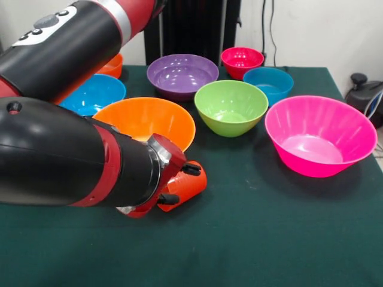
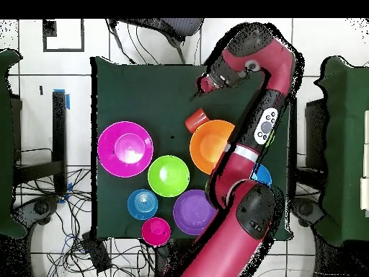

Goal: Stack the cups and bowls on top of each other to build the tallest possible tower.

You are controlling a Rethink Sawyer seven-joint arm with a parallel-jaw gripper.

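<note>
The gripper (image 1: pixel 183 184) has its black fingers open, apart from the orange-red tumbler (image 1: pixel 190 182), which lies tilted on its side on the green bench (image 1: pixel 251 239), just in front of the large orange bowl (image 1: pixel 146 119). That bowl is empty. So are the large pink bowl (image 1: pixel 320 140), the medium green bowl (image 1: pixel 231 106) and the purple bowl (image 1: pixel 182 75), each standing upright and apart on the bench. The small magenta-red bowl (image 1: pixel 242 61) is empty too. In the overhead view the small blue bowl (image 2: pixel 143 204) is empty, with only light shining on its bottom. The medium blue bowl (image 1: pixel 96 94) and small orange bowl (image 1: pixel 114 64) sit partly hidden behind the arm.
</note>
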